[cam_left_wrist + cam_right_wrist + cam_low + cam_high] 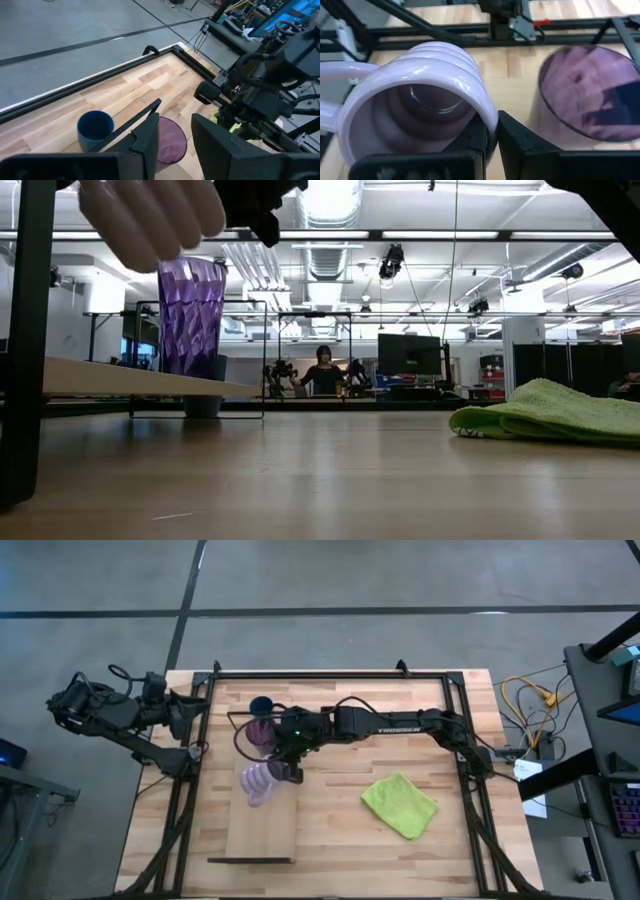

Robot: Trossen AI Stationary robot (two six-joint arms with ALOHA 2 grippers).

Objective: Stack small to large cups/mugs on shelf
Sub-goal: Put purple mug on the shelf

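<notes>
My right gripper [281, 772] is shut on the lilac mug [258, 783], holding it in the air over the light wooden shelf [262, 830]; the low view shows the mug [150, 215] high above the board. The tall purple tumbler [262, 735] stands upright on its base at the shelf's far end [190, 315]. The small dark blue cup [261, 705] stands on the tabletop just beyond it. My left gripper [175, 142] is open and empty at the table's left edge [185, 720]. My right gripper holds the mug by its rim wall [489, 127], on the side away from the handle [335, 75]. One finger is inside the mug and one outside. The fingers come slanting from the table's right. The mug is lifted clear, tipped on its side, its mouth toward the gripper.
A green cloth [400, 805] lies crumpled on the table's right half [545, 415]. A black frame [330, 675] runs around the table's far and side edges. The shelf's near half [262, 840] is bare board, with a dark bracket [250, 860] at its near end.
</notes>
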